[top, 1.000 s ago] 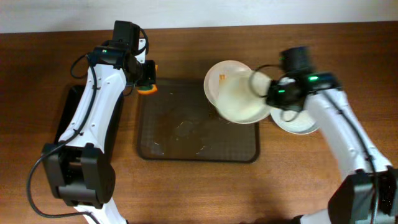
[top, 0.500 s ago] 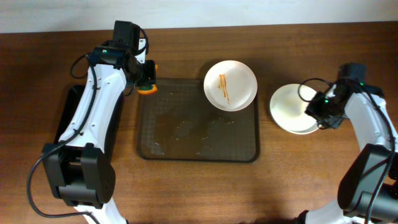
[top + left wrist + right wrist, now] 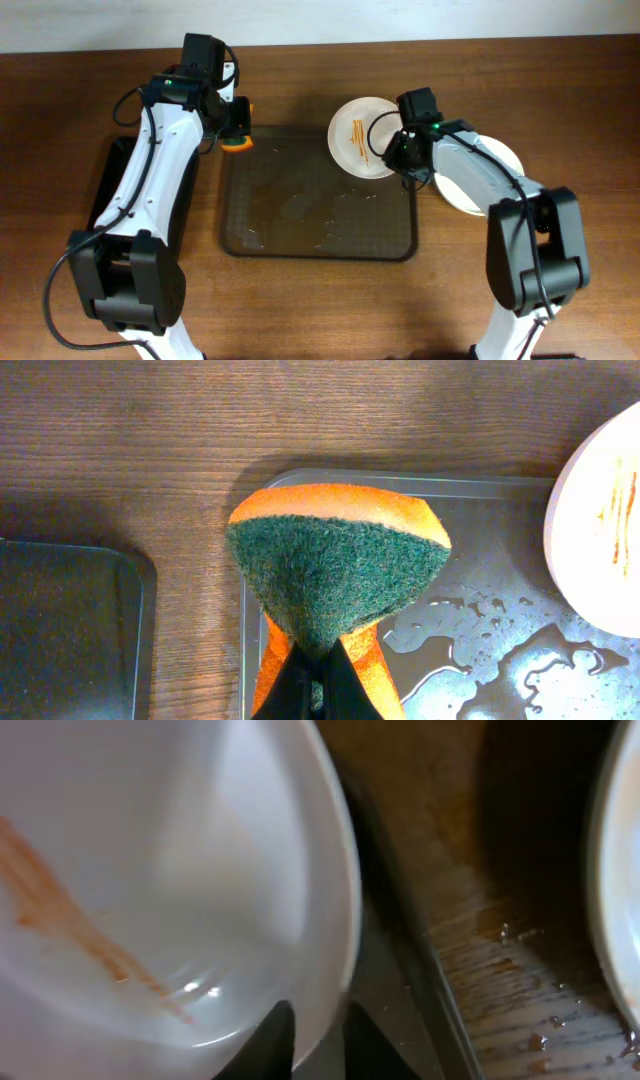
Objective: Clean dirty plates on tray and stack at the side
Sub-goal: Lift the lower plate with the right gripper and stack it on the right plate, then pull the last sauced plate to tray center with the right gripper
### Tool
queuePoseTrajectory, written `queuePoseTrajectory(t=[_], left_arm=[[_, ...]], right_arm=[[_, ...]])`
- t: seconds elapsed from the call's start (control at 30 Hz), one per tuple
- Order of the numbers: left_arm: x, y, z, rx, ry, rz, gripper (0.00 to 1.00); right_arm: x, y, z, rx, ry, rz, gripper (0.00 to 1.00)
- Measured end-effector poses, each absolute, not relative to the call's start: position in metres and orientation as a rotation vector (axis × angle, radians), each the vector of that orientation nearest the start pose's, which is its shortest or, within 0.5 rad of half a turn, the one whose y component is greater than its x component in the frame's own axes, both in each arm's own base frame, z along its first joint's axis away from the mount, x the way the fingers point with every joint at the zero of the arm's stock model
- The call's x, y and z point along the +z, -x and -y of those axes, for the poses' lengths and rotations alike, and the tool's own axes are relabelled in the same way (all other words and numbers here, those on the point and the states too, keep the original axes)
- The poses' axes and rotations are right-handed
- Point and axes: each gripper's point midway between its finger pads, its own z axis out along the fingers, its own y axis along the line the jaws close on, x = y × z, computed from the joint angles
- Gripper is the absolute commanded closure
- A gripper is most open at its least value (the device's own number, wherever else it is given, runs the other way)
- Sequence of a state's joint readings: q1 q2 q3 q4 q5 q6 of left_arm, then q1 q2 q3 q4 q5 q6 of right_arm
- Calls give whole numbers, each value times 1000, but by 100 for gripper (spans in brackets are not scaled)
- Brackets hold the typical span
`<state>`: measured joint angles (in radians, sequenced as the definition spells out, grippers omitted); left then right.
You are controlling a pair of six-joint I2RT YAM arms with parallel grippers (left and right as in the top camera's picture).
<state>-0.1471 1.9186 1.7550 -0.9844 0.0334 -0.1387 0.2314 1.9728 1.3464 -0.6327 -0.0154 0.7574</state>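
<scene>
Where half a second ago the right claw (image 3: 320, 1025) hung over the clean plate (image 3: 508, 165) at the side, we now find it at the right rim of the dirty plate (image 3: 362, 140), a finger on each side; whether it pinches, we cannot tell. That plate, streaked orange, sits at the far right corner of the tray (image 3: 300, 240). The left claw (image 3: 312, 682) has not moved, clamped on the sponge (image 3: 335, 575) over the tray's far left corner.

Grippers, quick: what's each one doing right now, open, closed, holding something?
Left gripper: closed, holding the sponge.
Right gripper: astride the dirty plate at its rim; clamped or not cannot be told.
</scene>
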Motion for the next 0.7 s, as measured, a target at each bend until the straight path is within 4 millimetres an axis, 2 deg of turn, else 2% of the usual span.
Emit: queuePoseTrajectory(t=[0.03,0.07,0.13,0.2,0.27,0.33,0.37,0.43,0.5,0.63,0.7], left_arm=[[157,-456,73,-128,-21,-2725,100],[157,-456,73,-128,-21,-2725,100],[157,-456,73,-128,-21,-2725,100],[157,-456,73,-128,-21,-2725,100],[157,-456,73,-128,-21,-2725,100],[157,-456,73,-128,-21,-2725,100],[157,-456,73,-128,-21,-2725,100],[157,-456,73,-128,-21,-2725,100],[157,-456,73,-128,-21,-2725,100],[157,-456,73,-128,-21,-2726,100],[157,-456,73,-128,-21,-2726,100]], right_arm=[[14,-412,-101,202,-756,-2812,96],[10,-408,-103,197,-769,-2830,96],[10,-400,-114,203,-739,-2865,96],[9,-381,-131,188,-681,-2940,96],[9,-361,-157,175,-569,-3006,81],[10,-346,-177,221,-423,-3072,60],[10,-343,-181,241,-370,-3088,57],[13,-355,-185,288,-210,-3052,52],[21,-383,-188,329,-49,-2944,47],[31,-414,-193,315,171,-2790,47],[31,-425,-194,290,208,-2742,52]])
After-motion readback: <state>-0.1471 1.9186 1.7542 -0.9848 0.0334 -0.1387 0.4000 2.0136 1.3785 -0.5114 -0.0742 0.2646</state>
